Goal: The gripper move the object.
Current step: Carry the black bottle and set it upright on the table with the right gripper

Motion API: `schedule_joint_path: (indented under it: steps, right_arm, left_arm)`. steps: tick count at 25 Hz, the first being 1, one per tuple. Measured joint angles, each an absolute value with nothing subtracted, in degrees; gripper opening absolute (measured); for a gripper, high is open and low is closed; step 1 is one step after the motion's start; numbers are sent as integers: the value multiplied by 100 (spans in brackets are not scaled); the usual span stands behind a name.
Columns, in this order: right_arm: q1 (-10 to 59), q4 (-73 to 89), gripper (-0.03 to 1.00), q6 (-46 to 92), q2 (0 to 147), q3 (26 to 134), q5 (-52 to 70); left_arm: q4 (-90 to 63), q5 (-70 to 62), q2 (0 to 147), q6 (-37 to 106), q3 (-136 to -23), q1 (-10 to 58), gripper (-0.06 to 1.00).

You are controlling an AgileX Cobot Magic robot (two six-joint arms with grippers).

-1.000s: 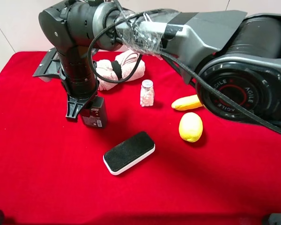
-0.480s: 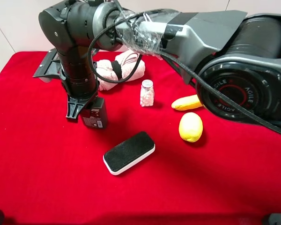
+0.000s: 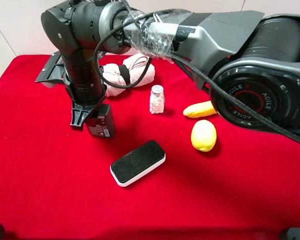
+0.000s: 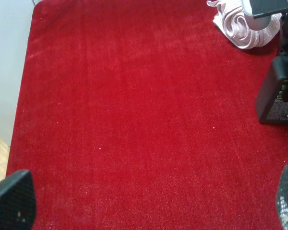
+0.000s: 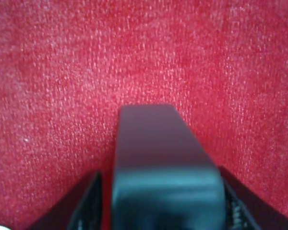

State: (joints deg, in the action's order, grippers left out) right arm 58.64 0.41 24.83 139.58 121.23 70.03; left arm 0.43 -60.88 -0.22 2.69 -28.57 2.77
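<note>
Dark grey-black and flat-sided, the object [image 3: 101, 122] is seen standing on the red cloth [image 3: 45, 165] at the left of the table, towards the back. It is clamped between the black jaws of the right gripper [image 3: 89, 114], whose arm is stretched across the middle from the right side. In the right wrist view the object [image 5: 158, 158] is framed closely by one jaw on each flat side, with the right gripper [image 5: 161, 208] closed upon it and only red cloth shown beyond. A small printed label is carried on the object's near face.

Near the object, in front and to the right, a white eraser block [image 3: 138, 162] with a black top is laid flat. A clear salt shaker [image 3: 157, 99] is set upright to the right of the object, and a bundled pale pink cloth [image 3: 132, 74] is piled behind. Further right, well apart from the object, a yellow lemon [image 3: 203, 135] and a long yellow fruit [image 3: 200, 109] are placed near each other.

The left gripper [image 4: 150, 200] is held with its jaws spread wide over bare cloth, and the object [image 4: 278, 93] is caught at the edge of its view.
</note>
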Motion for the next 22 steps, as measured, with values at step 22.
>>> schedule_joint_path:
  steps: [22]
  right_arm:
    - [5864,-59,69,2483,13958,12128,7008]
  left_arm:
    - [43,-6088,-22,269,-2857,277,99]
